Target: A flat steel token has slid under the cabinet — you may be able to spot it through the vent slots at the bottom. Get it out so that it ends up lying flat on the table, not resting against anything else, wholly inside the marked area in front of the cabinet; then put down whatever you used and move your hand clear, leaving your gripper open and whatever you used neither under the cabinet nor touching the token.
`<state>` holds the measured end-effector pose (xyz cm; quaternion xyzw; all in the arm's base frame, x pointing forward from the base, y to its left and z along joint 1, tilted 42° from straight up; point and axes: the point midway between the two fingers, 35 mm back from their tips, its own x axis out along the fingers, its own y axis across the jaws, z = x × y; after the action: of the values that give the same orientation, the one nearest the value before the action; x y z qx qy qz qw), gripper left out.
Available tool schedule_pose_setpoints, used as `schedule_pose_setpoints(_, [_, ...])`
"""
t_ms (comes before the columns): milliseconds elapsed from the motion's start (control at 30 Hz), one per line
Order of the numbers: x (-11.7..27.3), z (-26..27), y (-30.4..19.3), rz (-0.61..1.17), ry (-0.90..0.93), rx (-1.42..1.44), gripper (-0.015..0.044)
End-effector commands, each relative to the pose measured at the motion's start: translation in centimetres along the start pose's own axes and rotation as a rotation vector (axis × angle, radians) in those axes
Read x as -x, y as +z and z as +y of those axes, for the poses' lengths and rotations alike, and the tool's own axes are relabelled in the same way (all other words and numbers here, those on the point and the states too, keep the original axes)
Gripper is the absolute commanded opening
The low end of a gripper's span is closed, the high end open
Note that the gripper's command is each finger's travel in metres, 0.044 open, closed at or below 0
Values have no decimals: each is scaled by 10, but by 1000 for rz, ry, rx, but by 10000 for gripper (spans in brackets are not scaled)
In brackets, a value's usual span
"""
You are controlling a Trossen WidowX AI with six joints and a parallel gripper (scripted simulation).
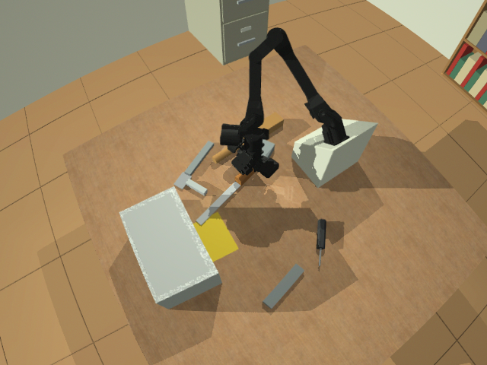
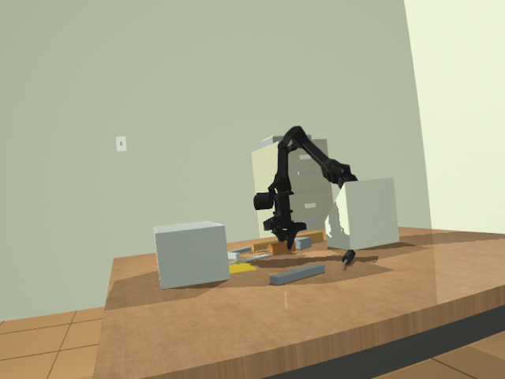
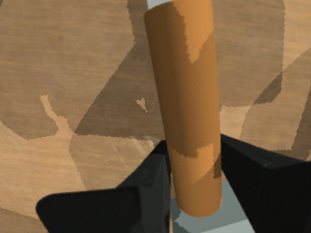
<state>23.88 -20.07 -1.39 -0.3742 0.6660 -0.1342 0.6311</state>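
The pale grey cabinet (image 1: 165,243) (image 2: 191,257) stands at the left. The yellow marked area (image 1: 218,239) (image 2: 242,268) lies along its front. The token and the vent slots are not visible. My gripper (image 1: 256,172) (image 2: 286,243) (image 3: 190,142) is shut on the orange handle (image 1: 240,179) (image 2: 274,248) (image 3: 187,97) of a long flat tool, low at the table. The tool's thin grey blade (image 1: 220,201) (image 2: 255,258) runs toward the cabinet. Its tip is close to the cabinet's front edge, at the marked area's far corner. Whether the blade touches the table cannot be told.
A grey angled tool (image 1: 199,157) lies beyond the blade. A grey block (image 1: 268,148) (image 2: 303,243) (image 3: 209,220) is close behind the handle; a wooden piece (image 1: 275,123) lies farther back. A screwdriver (image 1: 321,236) (image 2: 349,257) and a grey bar (image 1: 283,287) (image 2: 297,274) lie at the near right. A white angular block (image 1: 338,160) (image 2: 373,212) stands by the arm's base.
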Motion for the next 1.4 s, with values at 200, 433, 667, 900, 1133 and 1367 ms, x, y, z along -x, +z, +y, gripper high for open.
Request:
schedule_pose_setpoints(200, [0, -1, 8, 0, 1, -5, 0])
schedule_pose_setpoints(433, [0, -1, 18, -1, 2, -6, 0])
schedule_pose_setpoints(667, [0, -1, 28, -1, 2, -7, 0])
schedule_pose_setpoints(900, [0, -1, 37, -1, 3, -8, 0])
schedule_pose_setpoints(1133, [0, -2, 46, -2, 3, -8, 0])
schedule_pose_setpoints(1367, [0, -2, 55, -2, 3, -9, 0])
